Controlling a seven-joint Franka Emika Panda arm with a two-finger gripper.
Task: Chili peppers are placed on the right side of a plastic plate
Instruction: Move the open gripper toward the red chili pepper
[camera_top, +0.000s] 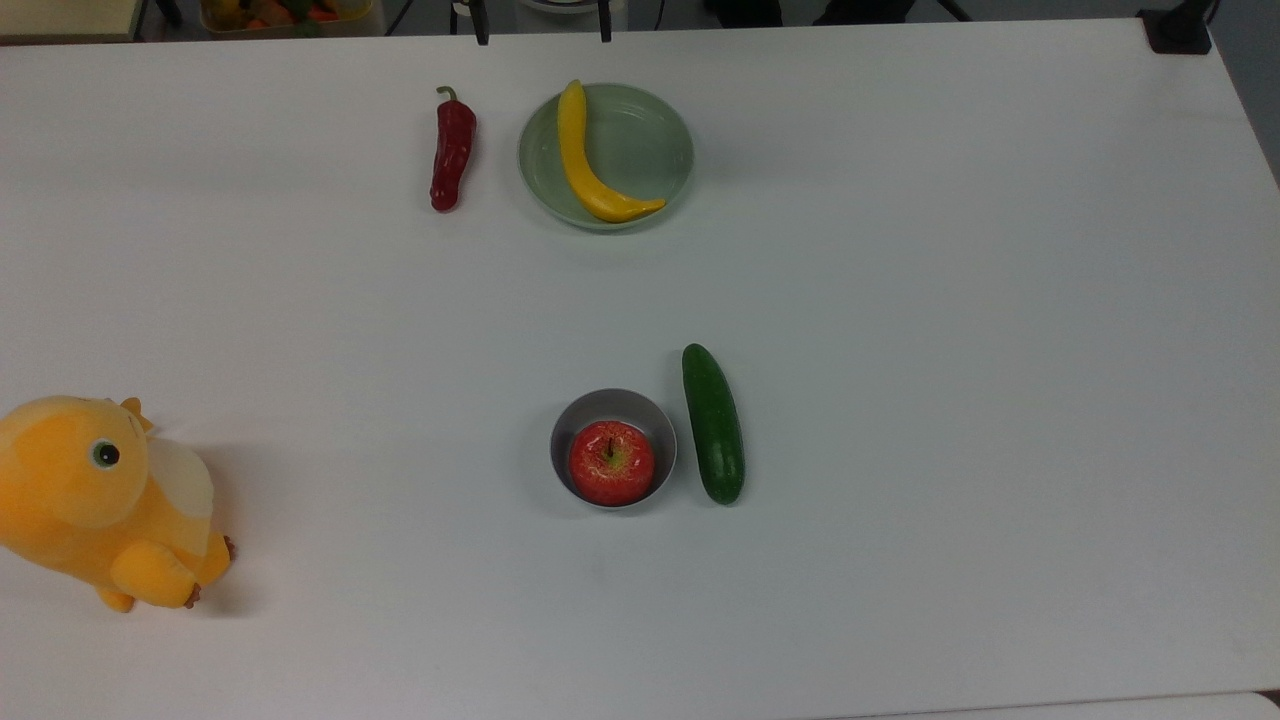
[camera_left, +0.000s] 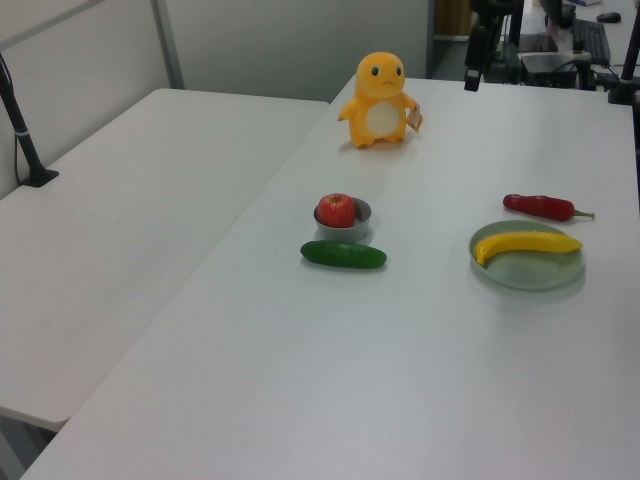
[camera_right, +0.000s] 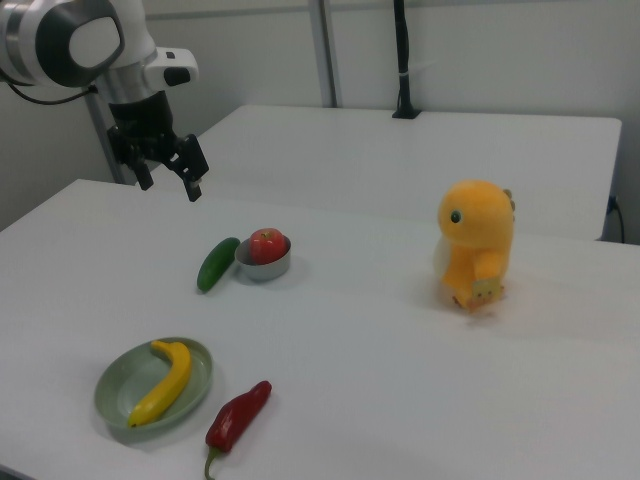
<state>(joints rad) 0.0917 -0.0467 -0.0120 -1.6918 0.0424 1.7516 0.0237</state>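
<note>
- Gripper (camera_right: 170, 176): hangs in the air well above the table (camera_top: 900, 300) in the right view, toward the right view's left, above and behind the cucumber (camera_right: 217, 264). Its two fingers stand apart and hold nothing.
- Chili peppers (camera_top: 452, 155): one dark red chili lies flat on the table just beside the plastic plate (camera_top: 650, 135), on the top view's left of it, apart from the rim. In the right view it lies at the right view's right of the plate, stem toward the camera.
- Plate contents: a yellow banana (camera_top: 585, 165) lies curved across the plate, covering the half nearest the chili.
- Judgement on stage: the chili already sits beside the plate, so the placing appears done, with the arm clear of it.
- Risk: any fresh descent near the chili could nudge it against the plate rim or roll it; its glossy, rounded body would likely slip under a glancing touch. A knock on the light plate could shift the banana.
- Risk: a low sweep across the table could strike the metal bowl (camera_top: 613, 420) holding the apple (camera_top: 611, 462), or the cucumber that lies just beside it.
- Room: open table lies between the plate group and the bowl group. The plush toy (camera_top: 100, 500) stands well apart. Chili and plate lie near the table's far edge in the top view.
</note>
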